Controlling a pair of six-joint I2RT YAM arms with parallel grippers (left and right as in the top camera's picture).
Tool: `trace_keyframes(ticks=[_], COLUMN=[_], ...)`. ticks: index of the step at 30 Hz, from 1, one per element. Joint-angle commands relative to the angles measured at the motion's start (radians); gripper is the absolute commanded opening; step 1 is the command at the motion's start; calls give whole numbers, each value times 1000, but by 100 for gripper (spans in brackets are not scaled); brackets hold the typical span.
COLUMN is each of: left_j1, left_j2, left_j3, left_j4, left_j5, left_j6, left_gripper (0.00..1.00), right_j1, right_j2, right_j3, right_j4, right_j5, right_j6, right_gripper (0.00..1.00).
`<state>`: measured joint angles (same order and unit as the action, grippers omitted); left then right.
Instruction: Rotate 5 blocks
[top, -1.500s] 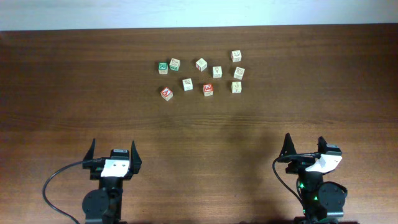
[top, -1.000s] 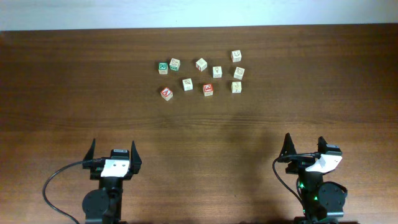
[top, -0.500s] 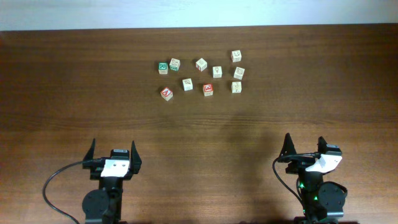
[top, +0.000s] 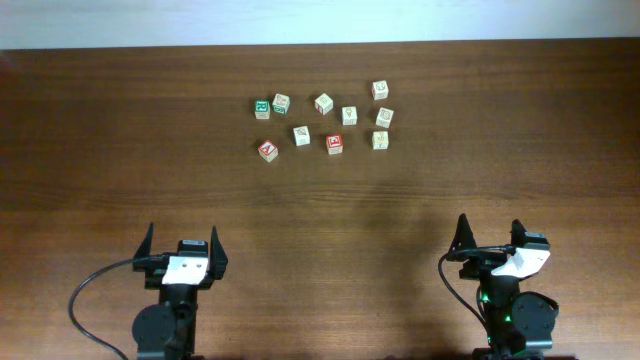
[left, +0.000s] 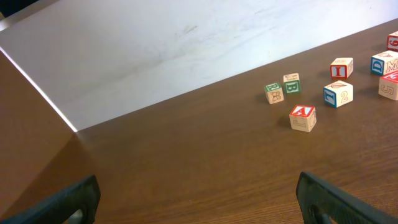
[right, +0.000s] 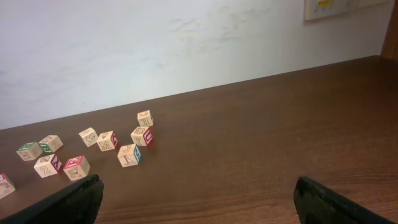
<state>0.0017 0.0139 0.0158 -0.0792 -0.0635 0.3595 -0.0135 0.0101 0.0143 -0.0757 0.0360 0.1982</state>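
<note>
The small pale wooden letter cubes (top: 323, 103) lie loosely clustered at the far middle of the dark brown wooden worktop (top: 120, 150), the red-bordered "A" cube (top: 268, 150) nearest the front. They look light, stiff and smooth, likely to skid; pinching two opposite flat faces suits best. The left arm's fingers (top: 148, 250) and the right arm's fingers (top: 461, 238) stand wide open, empty, well apart from them.

hand (left: 198, 198) spread wide, blocks (left: 303, 117) resting well ahead on the table (left: 155, 162).
</note>
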Motion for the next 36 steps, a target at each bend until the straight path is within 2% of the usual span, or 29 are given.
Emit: trace_keyframes(ticks=[1, 24, 28, 32, 34, 36], left_j1=[4, 3, 3, 3, 3, 3], left_j2=[-6, -6, -6, 6, 43, 99], left_j3=[-7, -7, -6, 37, 66, 108], left_j4=[0, 37, 17, 33, 33, 32], left_j5=[7, -11, 124, 129, 132, 164], left_j6=[12, 13, 9, 0, -65, -79], left_gripper=[99, 99, 99, 99, 99, 99], right_j1=[-6, -6, -6, -6, -6, -6], right_j2=[-6, -6, -6, -6, 0, 16], right_j3=[-9, -9, -9, 13, 43, 78], right_j4=[-3, 3, 8, 11, 11, 7], right_j5=[1, 1, -5, -59, -81, -113], right_j6=[-8, -7, -7, -8, -8, -8], right_gripper=[98, 98, 98, 98, 98, 98])
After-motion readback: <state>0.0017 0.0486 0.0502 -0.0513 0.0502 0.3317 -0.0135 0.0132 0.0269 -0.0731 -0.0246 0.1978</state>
